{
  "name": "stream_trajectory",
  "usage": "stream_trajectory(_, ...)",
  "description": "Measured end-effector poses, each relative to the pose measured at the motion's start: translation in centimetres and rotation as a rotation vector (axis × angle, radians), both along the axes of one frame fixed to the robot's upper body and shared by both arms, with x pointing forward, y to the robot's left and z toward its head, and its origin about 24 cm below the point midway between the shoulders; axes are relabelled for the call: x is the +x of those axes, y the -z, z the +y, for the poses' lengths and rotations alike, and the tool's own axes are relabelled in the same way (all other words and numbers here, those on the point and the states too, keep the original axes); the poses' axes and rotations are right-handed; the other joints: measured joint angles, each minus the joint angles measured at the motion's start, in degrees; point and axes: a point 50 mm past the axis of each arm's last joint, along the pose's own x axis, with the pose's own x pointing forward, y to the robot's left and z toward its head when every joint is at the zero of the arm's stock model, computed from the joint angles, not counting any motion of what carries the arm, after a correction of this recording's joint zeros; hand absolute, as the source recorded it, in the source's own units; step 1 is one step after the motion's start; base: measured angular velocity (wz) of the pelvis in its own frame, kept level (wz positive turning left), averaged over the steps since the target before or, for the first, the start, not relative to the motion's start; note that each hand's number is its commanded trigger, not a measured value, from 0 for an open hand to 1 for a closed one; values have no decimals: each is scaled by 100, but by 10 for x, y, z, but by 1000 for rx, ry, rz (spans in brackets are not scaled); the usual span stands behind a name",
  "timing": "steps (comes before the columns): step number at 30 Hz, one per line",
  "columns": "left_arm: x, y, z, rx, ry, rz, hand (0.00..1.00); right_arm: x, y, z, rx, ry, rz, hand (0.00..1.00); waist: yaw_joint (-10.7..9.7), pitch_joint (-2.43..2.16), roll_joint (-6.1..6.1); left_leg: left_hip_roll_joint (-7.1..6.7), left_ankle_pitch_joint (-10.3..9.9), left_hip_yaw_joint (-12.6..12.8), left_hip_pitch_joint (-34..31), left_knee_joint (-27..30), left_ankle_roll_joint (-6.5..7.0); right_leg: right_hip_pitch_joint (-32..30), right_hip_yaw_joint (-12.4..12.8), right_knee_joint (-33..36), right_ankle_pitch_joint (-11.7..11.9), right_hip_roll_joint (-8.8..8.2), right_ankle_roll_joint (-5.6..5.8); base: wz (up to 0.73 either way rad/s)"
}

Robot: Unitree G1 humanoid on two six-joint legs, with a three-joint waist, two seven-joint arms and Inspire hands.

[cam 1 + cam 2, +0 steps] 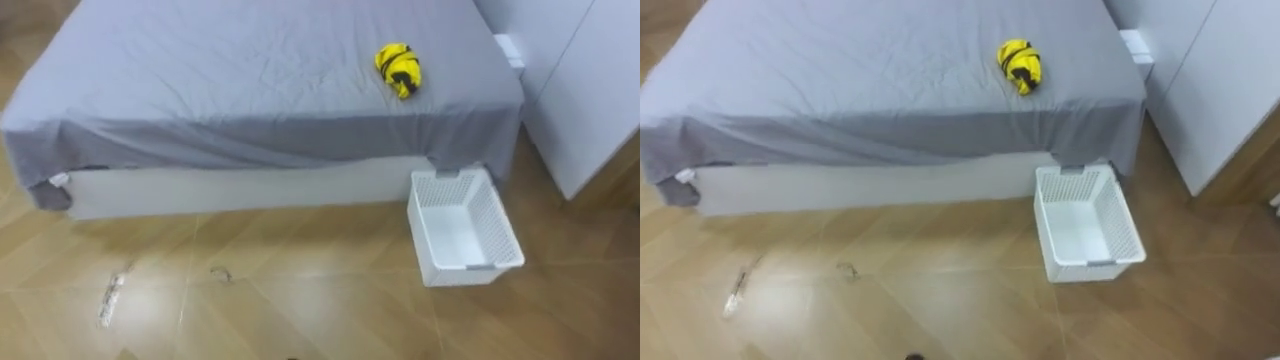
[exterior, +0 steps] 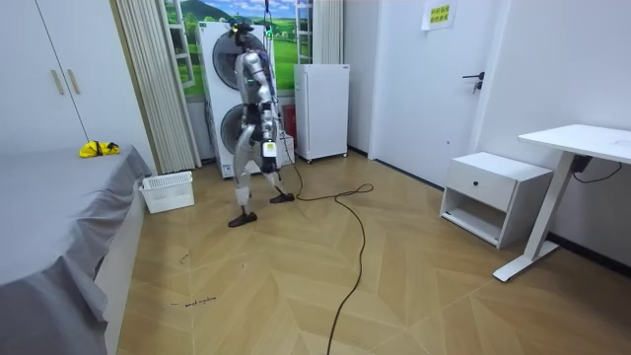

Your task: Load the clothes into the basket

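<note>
- White mesh basket point(image 1: 463, 228) on floor, just beside bed point(image 1: 200, 80) corner.
- Yellow clothes bundle point(image 1: 399, 69) on bed, near basket.
- Robot's hands point(image 2: 266, 148) well apart from clothes; grip can't tell.

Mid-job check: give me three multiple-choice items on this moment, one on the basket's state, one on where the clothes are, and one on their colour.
1. The basket on the floor is:
A. empty
B. packed full
C. tipped on its side

2. The clothes lie:
A. in the basket
B. on the bed
C. on the floor

3. The clothes are mostly:
A. red
B. blue
C. yellow

Answers:
1 A: the basket stands upright and its white bottom is bare.
2 B: the bundle sits on the grey sheet, near the bed corner above the basket.
3 C: the bundle is bright yellow with a few dark marks.
</note>
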Motion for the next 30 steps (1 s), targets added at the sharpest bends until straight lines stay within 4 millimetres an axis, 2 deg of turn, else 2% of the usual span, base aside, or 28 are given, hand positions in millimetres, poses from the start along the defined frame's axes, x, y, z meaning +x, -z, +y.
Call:
stream_trajectory(1, 2, 0, 1, 2, 2, -8, 0, 1, 0, -1, -2, -1, -3, 0, 0, -19, 5, -6, -289, 99, 47, 233, 39, -41, 29, 474, -2, -90, 7, -5)
stream_trajectory(2, 7, -1, 2, 5, 0, -23, 0, -3, 0, -2, -2, 21, -1, 0, -34, -78, 39, -56, -585, 168, 289, 213, 65, -260, -78, 1360, 57, -218, 108, 3)
stream_trajectory(3, 14, -1, 3, 12, -13, -51, 0, -4, -1, -4, -6, 32, -5, 0, -15, -59, 8, -167, -758, 185, 569, 161, 117, -651, -147, 2487, 461, -414, 234, 12)
stream_trajectory(4, 17, -2, 3, 13, -23, -62, 0, -4, -1, -5, -9, 36, -9, 0, -13, -72, 32, -213, -825, 173, 708, 117, 134, -806, -149, 2936, 790, -485, 218, 12)
stream_trajectory(5, 23, -2, 4, 18, -28, -82, 0, -3, -3, -8, -14, 55, -25, 0, -2, -72, 107, -277, -921, 152, 1072, -76, 179, -1048, -161, 3654, 1761, -587, 70, 19)
stream_trajectory(6, 30, -3, 5, 27, -29, -104, 0, -1, -3, -9, -18, 72, -43, 0, 0, -97, 220, -345, -946, 60, 1460, -385, 203, -1271, -155, 4101, 2578, -624, -7, 19)
stream_trajectory(7, 34, -4, 5, 37, -27, -120, 0, 0, -4, -10, -20, 75, -54, 0, 0, -91, 201, -371, -946, 19, 1630, -560, 204, -1436, -163, 4381, 2472, -636, -63, 16)
stream_trajectory(8, 41, -5, 5, 48, -18, -146, 0, 6, -5, -10, -21, 73, -80, 0, 0, -69, 285, -382, -951, -103, 1910, -804, 210, -1831, -194, 4759, 1930, -513, -211, 30)
stream_trajectory(9, 48, -5, 4, 49, -9, -167, 0, 14, -7, -9, -13, 86, -119, 0, -54, -55, 328, -377, -954, -362, 2175, -1035, 200, -2187, -314, 4786, 1413, -309, -276, 43)
stream_trajectory(10, 51, -6, 3, 49, 1, -176, 0, 15, -8, -9, -7, 98, -131, 0, -77, -50, 360, -374, -953, -456, 2298, -1151, 199, -2357, -387, 4691, 1202, -230, -297, 64)
stream_trajectory(11, 58, -7, 1, 48, 25, -200, 0, 18, -9, -9, -2, 102, -146, 0, -83, -31, 388, -354, -973, -600, 2521, -1336, 174, -2737, -494, 4318, 910, -55, -324, 59)
stream_trajectory(12, 63, -8, -2, 43, 47, -218, 0, 22, -10, -9, 3, 112, -165, 0, -77, -8, 387, -315, -1029, -724, 2724, -1478, 142, -3075, -547, 3705, 760, 102, -330, 51)
stream_trajectory(13, 63, -8, -4, 39, 62, -220, 0, 23, -10, -8, 5, 115, -171, 0, -52, -8, 392, -282, -1055, -753, 2826, -1561, 116, -3226, -539, 3321, 753, 184, -321, 37)
stream_trajectory(14, 65, -7, -7, 29, 87, -223, 0, 27, -11, -7, 4, 118, -188, 0, -18, -31, 448, -191, -1137, -838, 3052, -1710, 45, -3444, -540, 2377, 823, 311, -324, 30)
stream_trajectory(15, 61, -6, -10, 20, 96, -213, 0, 31, -12, -7, -1, 111, -206, 0, 4, -23, 480, -84, -1247, -924, 3292, -1808, -41, -3585, -579, 1416, 1193, 372, -346, 30)
stream_trajectory(16, 57, -5, -13, 12, 95, -204, 0, 32, -13, -7, -6, 110, -210, 0, 10, -32, 529, 10, -1298, -980, 3421, -1851, -100, -3611, -681, 1086, 1520, 386, -360, 36)
stream_trajectory(17, 52, -4, -15, 3, 92, -191, 0, 34, -13, -6, -16, 115, -218, 0, 13, -54, 572, 168, -1375, -1066, 3651, -1926, -210, -3607, -796, 483, 2058, 432, -411, 30)
stream_trajectory(18, 48, -4, -16, 1, 93, -182, 0, 40, -14, -5, -19, 115, -240, 0, 45, -57, 567, 307, -1464, -1072, 3798, -1918, -361, -3584, -847, 246, 2441, 507, -583, 24)
stream_trajectory(19, 46, -3, -16, 0, 90, -175, 0, 44, -15, -4, -22, 114, -252, 0, 71, -68, 603, 399, -1518, -1048, 3848, -1899, -458, -3538, -863, 292, 2530, 596, -678, 5)
stream_trajectory(20, 39, -3, -15, -1, 83, -160, 0, 51, -18, -3, -28, 100, -284, 0, 133, -87, 731, 598, -1627, -962, 3954, -1801, -658, -3472, -905, 495, 2562, 802, -744, -12)
stream_trajectory(21, 36, -3, -15, -4, 77, -155, 0, 60, -22, -3, -37, 79, -318, 0, 181, -94, 861, 835, -1674, -861, 4097, -1642, -787, -3433, -1039, 889, 2374, 967, -909, -21)
stream_trajectory(22, 32, -2, -14, -3, 70, -146, 0, 66, -23, -2, -36, 71, -337, 0, 201, -87, 900, 909, -1643, -792, 4142, -1536, -844, -3435, -1136, 1106, 2235, 989, -953, -27)
stream_trajectory(23, 27, -3, -11, 3, 56, -138, 0, 77, -28, 0, -30, 58, -374, 0, 200, -63, 917, 974, -1516, -754, 4146, -1202, -1063, -3418, -1202, 1448, 1898, 987, -1032, -29)
stream_trajectory(24, 27, -3, -10, 8, 47, -141, 0, 87, -31, 2, -25, 42, -403, 0, 219, -66, 906, 998, -1287, -737, 4064, -716, -1162, -3312, -1296, 1581, 1630, 990, -1094, -31)
stream_trajectory(25, 24, -3, -9, 9, 40, -135, 0, 91, -33, 3, -23, 30, -414, 0, 239, -63, 903, 1005, -1101, -736, 3971, -390, -1143, -3235, -1296, 1570, 1551, 1005, -1114, -38)
stream_trajectory(26, 24, -4, -7, 14, 27, -141, 0, 99, -35, 7, -16, 2, -435, 0, 242, -30, 834, 1013, -626, -756, 3681, 338, -1130, -3037, -1220, 1430, 1443, 1044, -1147, -25)
stream_trajectory(27, 28, -4, -6, 14, 18, -161, 0, 103, -36, 8, -9, -13, -442, 0, 219, -18, 805, 1052, -514, -796, 3328, 1000, -1103, -2836, -1186, 1256, 1407, 1054, -1155, -11)
stream_trajectory(30, 40, -6, -5, 18, 13, -209, 0, 99, -34, 10, -3, -20, -410, 0, 242, 39, 652, 1077, -749, -661, 2445, 1344, -1019, -2491, -1124, 820, 1412, 1042, -1142, -4)
